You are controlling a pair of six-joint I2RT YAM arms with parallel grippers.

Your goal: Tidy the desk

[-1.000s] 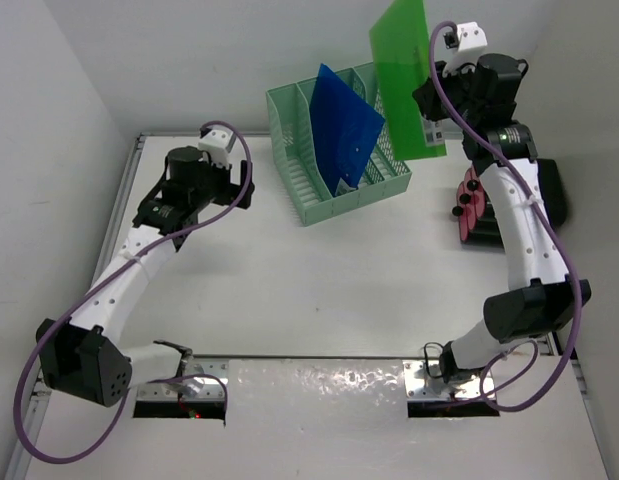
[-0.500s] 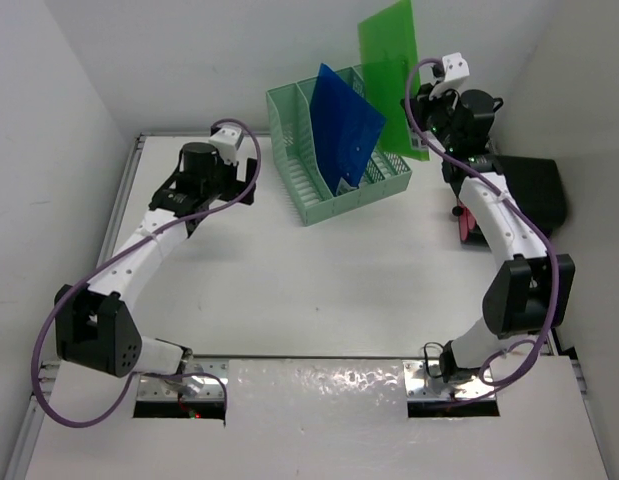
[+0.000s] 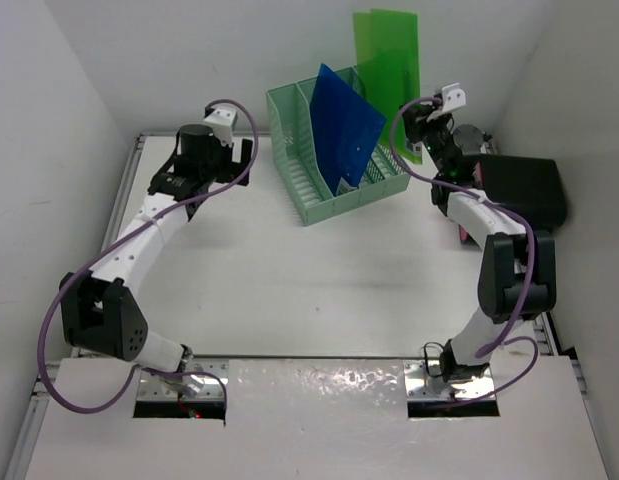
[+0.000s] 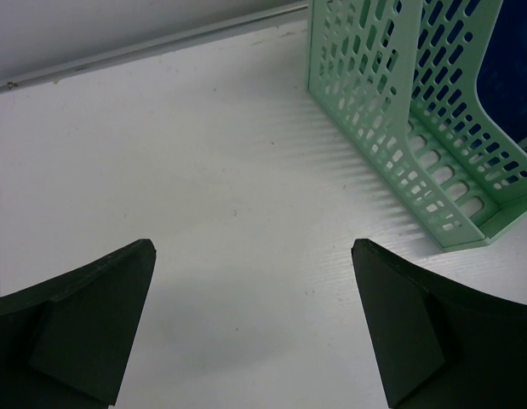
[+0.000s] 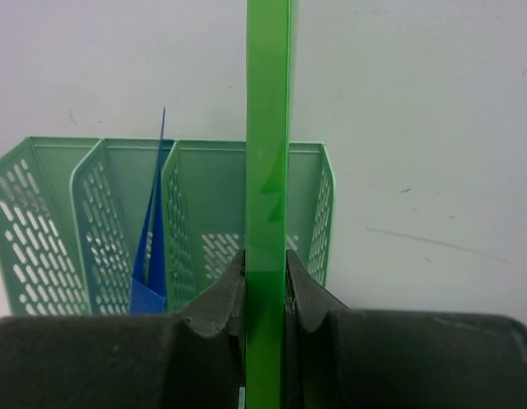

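The white desk (image 3: 319,270) fills the top view. A mint-green slotted file rack (image 3: 334,190) stands at its back with a blue folder (image 3: 344,130) leaning in its middle slot. My right gripper (image 3: 421,125) is shut on a bright green folder (image 3: 389,65) and holds it upright over the rack's right end. In the right wrist view the green folder (image 5: 267,170) is edge-on between my fingers (image 5: 216,302), with the rack (image 5: 203,221) behind it. My left gripper (image 3: 244,165) is open and empty over bare desk left of the rack (image 4: 416,128).
A black box (image 3: 524,190) sits at the right edge behind my right arm, with a red thing (image 3: 463,234) partly hidden under the arm. White walls close the back and left. Metal rails (image 3: 124,200) run along the desk edges.
My right gripper has lowered the green folder, turning it more upright over the rack's right end. My left arm has stretched toward the back, nearer the rack.
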